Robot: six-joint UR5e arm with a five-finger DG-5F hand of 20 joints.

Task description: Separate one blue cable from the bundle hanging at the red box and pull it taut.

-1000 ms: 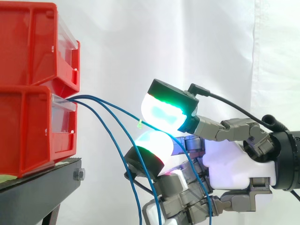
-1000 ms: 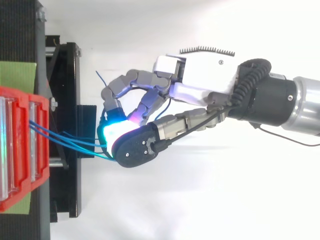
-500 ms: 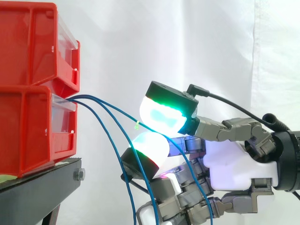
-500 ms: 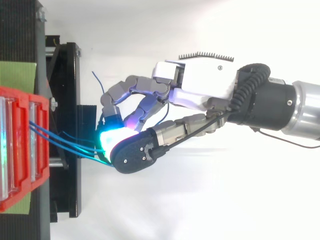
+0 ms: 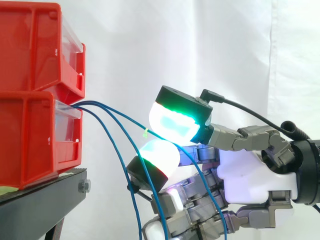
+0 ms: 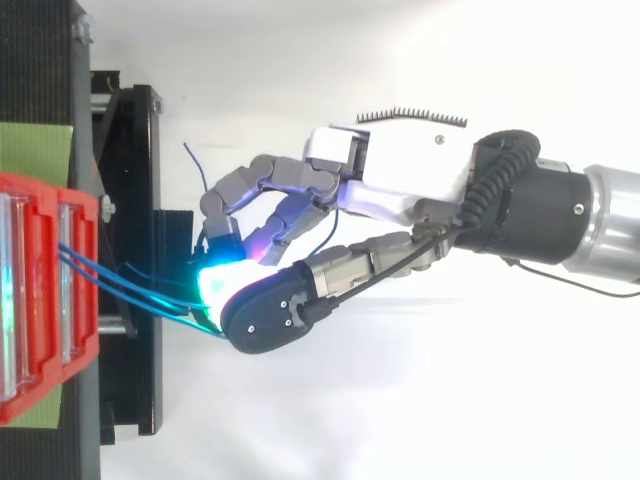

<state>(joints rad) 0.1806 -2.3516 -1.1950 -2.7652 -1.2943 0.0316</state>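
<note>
Three blue cables (image 5: pixel 86 105) leave the front of the lower of two stacked red bins (image 5: pixel 30 135), which rest on a black stand (image 5: pixel 45 200) before a white curtain (image 5: pixel 200 45). Two of them droop toward five o'clock. The uppermost cable (image 5: pixel 127 119) runs fairly straight toward four o'clock to the hand (image 5: pixel 250 172), which sits at three o'clock of the bins. The hand is curled, and its glowing green-and-cyan pads (image 5: pixel 172 122) are pressed together on that cable, pinching it. Seen from above, a green mat (image 6: pixel 35 150) lies beneath the bins, and the ground around the arm is plain white.
</note>
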